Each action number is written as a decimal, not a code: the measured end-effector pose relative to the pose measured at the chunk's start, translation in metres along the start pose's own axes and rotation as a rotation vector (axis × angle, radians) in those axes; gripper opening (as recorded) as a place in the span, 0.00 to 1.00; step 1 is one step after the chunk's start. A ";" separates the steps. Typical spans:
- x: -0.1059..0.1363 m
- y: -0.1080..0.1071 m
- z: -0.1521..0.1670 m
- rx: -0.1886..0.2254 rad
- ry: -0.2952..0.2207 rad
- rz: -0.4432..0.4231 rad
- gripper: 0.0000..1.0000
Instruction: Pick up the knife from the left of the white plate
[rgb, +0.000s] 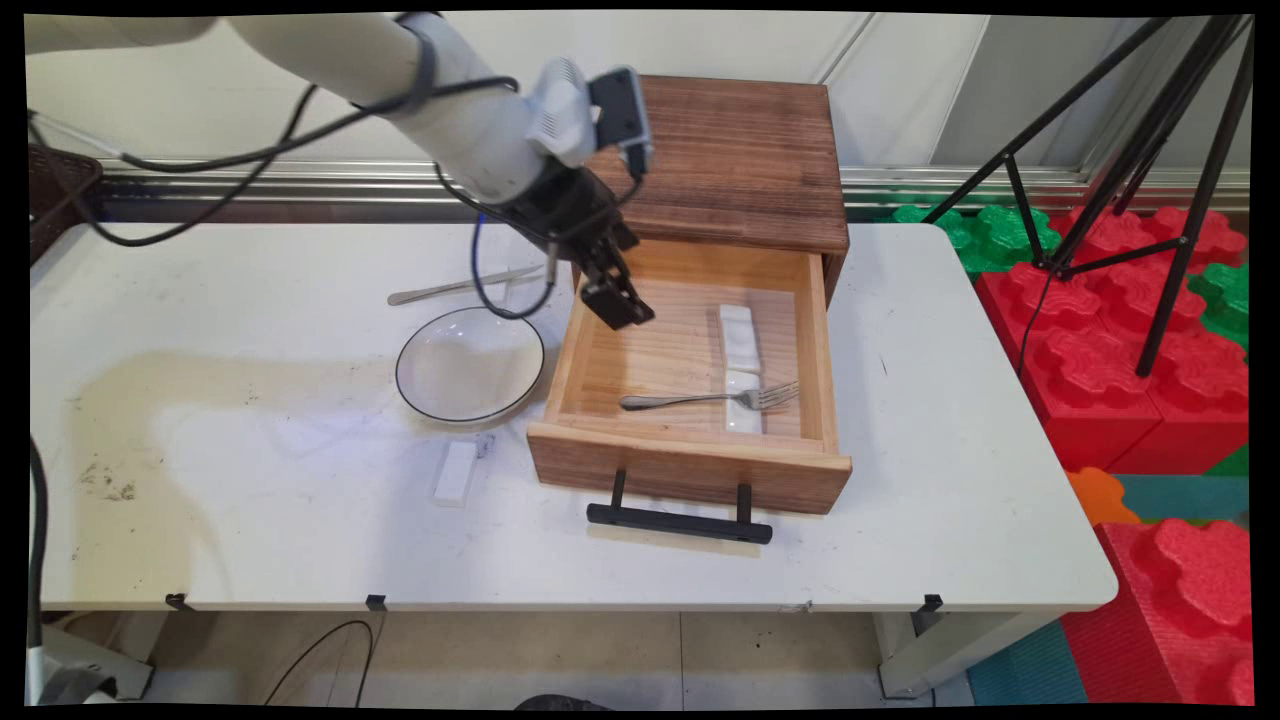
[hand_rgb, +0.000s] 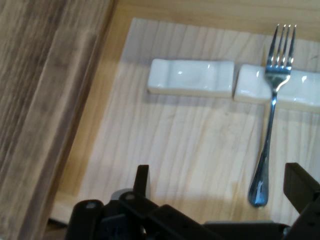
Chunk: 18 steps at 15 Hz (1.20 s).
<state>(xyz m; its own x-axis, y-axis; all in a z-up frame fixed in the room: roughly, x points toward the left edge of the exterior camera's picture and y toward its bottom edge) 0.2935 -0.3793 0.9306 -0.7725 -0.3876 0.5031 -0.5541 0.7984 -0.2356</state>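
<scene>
My gripper (rgb: 617, 304) hangs over the back left part of the open wooden drawer (rgb: 690, 465), open and holding nothing. In the hand view the gripper (hand_rgb: 220, 186) has its fingers (hand_rgb: 143, 178) spread wide above the bare drawer floor. A metal fork (rgb: 705, 398) lies across the drawer with its tines on a white rest (rgb: 743, 412). A second white rest (rgb: 738, 336) lies just behind the first. The hand view shows the fork (hand_rgb: 267, 145) between the gripper's fingers, nearer the right one, and both white rests (hand_rgb: 192, 77) beyond them.
The drawer belongs to a dark wooden cabinet (rgb: 735, 160) at the table's back. A white bowl (rgb: 470, 365) with a dark rim sits left of the drawer, a knife (rgb: 465, 286) behind it, a third white rest (rgb: 455, 472) in front. Black tripod legs (rgb: 1120, 160) stand at right.
</scene>
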 end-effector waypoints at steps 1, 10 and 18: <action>-0.004 -0.002 -0.005 0.007 0.001 -0.005 1.00; -0.052 -0.018 -0.046 0.063 -0.018 -0.047 1.00; -0.100 -0.041 -0.066 0.125 -0.080 -0.104 1.00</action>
<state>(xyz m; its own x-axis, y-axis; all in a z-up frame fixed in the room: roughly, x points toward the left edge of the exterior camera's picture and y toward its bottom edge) 0.4135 -0.3432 0.9446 -0.7285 -0.5043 0.4636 -0.6625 0.6908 -0.2896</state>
